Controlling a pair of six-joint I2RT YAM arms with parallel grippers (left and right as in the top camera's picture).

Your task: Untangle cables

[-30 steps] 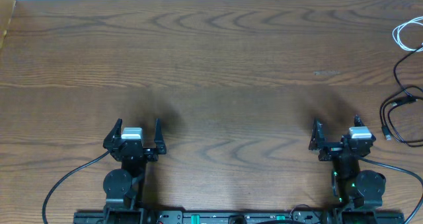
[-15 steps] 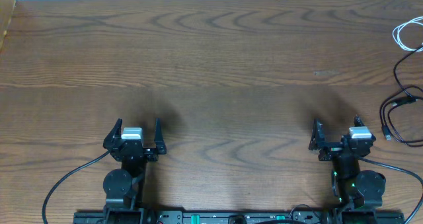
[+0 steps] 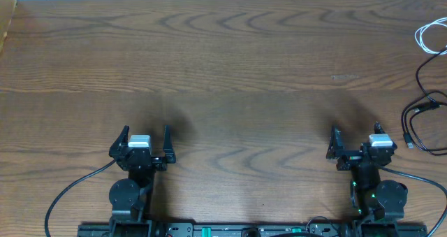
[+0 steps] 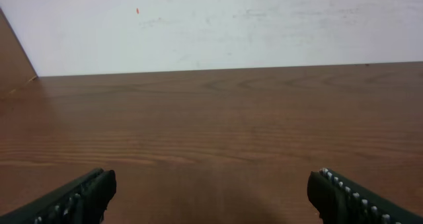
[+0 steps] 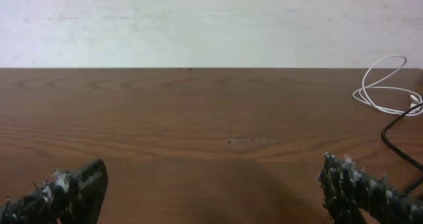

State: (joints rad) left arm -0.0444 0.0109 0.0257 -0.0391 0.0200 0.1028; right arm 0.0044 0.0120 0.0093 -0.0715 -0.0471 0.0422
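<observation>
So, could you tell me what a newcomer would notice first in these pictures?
A white cable loops at the far right corner of the bare wooden table, with black cables looped just nearer along that edge. The left claw and right claw sit open and empty at the near edge, apart from them.

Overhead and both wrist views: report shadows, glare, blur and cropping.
Overhead: even light, no glare; soft shadows on the table ahead of the left gripper and right gripper; the white cable is cut by the right edge. Left wrist: close fingers blurred, wall bright. Right wrist: wood grain fairly sharp, fingers soft.
</observation>
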